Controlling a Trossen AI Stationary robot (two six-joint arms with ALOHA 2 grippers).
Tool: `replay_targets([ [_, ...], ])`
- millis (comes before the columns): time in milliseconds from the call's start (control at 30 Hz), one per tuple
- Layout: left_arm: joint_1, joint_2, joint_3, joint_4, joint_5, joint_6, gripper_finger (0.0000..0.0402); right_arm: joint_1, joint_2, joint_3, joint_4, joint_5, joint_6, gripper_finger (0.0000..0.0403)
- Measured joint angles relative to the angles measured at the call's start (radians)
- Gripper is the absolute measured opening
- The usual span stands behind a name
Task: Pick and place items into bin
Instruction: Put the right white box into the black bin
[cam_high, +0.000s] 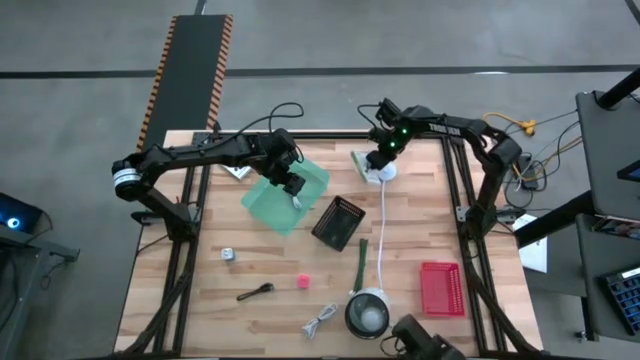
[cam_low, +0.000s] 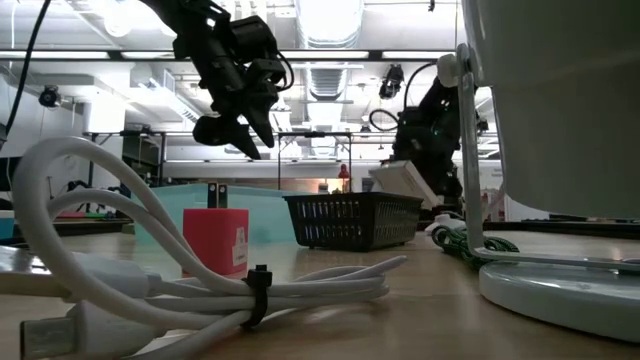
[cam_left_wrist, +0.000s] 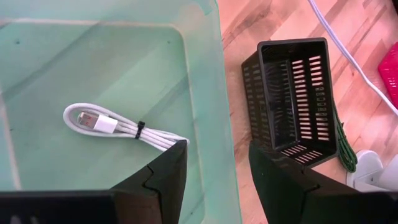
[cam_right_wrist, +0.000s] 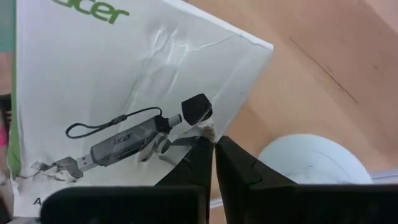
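Note:
My left gripper (cam_high: 294, 186) (cam_left_wrist: 217, 177) hangs open above the translucent green bin (cam_high: 285, 200), its fingers astride the bin's rim nearest the black basket. A coiled white cable (cam_left_wrist: 118, 127) lies on the bin's floor. My right gripper (cam_high: 374, 160) (cam_right_wrist: 214, 149) is shut on a white printed card (cam_right_wrist: 124, 81) near the table's far edge, beside the white round puck (cam_high: 383, 174). On the near half of the table lie a bundled dark green cord (cam_high: 361, 258), a pink item (cam_high: 303, 282), a brown utensil (cam_high: 255, 292), a coiled cable (cam_high: 320, 322) and a small white and blue cube. My right gripper pinches the card's edge (cam_right_wrist: 206, 129) between its two fingertips, close to one corner, beside the printed picture of a dongle. The fingers slant down from the table's far right. In the low view the card (cam_low: 405, 182) hangs tilted off the gripper.
A black mesh basket (cam_high: 338, 222) stands beside the bin. A long white cord (cam_high: 385, 235) runs from the puck toward a grey bowl (cam_high: 367, 315) at the near edge. A red basket (cam_high: 442, 288) sits near right. Another white card (cam_high: 237, 171) lies left of the bin.

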Motion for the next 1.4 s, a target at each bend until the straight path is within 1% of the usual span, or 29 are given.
replay_targets([
  [400,0.0,0.0,0.0,0.022,0.0,-0.001,0.0156,0.0,-0.155,0.002,0.002,-0.008,0.004,0.0008],
  [533,0.0,0.0,0.0,0.116,0.0,-0.001,0.0156,0.001,-0.204,0.002,0.018,-0.001,0.005,0.0008],
  [700,0.0,0.0,0.0,0.322,0.012,-0.018,0.0156,0.001,-0.239,0.001,0.044,0.003,0.017,0.0008],
  [833,0.0,0.0,0.0,0.521,0.015,-0.099,0.0156,0.001,-0.249,-0.001,0.065,0.009,0.021,0.0008],
  [967,0.0,0.013,0.001,0.747,0.016,-0.206,0.0156,0.001,-0.25,-0.002,0.092,0.074,0.02,0.0008],
  [1133,-0.001,0.088,0.001,1.015,0.016,-0.421,0.0156,0.001,-0.25,-0.004,0.145,0.104,0.024,0.0008],
  [1300,-0.001,0.203,0.001,1.144,0.016,-0.698,0.0156,0.003,-0.25,-0.004,0.172,0.109,0.04,0.0008],
  [1400,-0.002,0.259,0.001,1.213,0.027,-0.791,0.0156,0.002,-0.25,-0.004,0.176,0.114,0.041,0.0008],
])
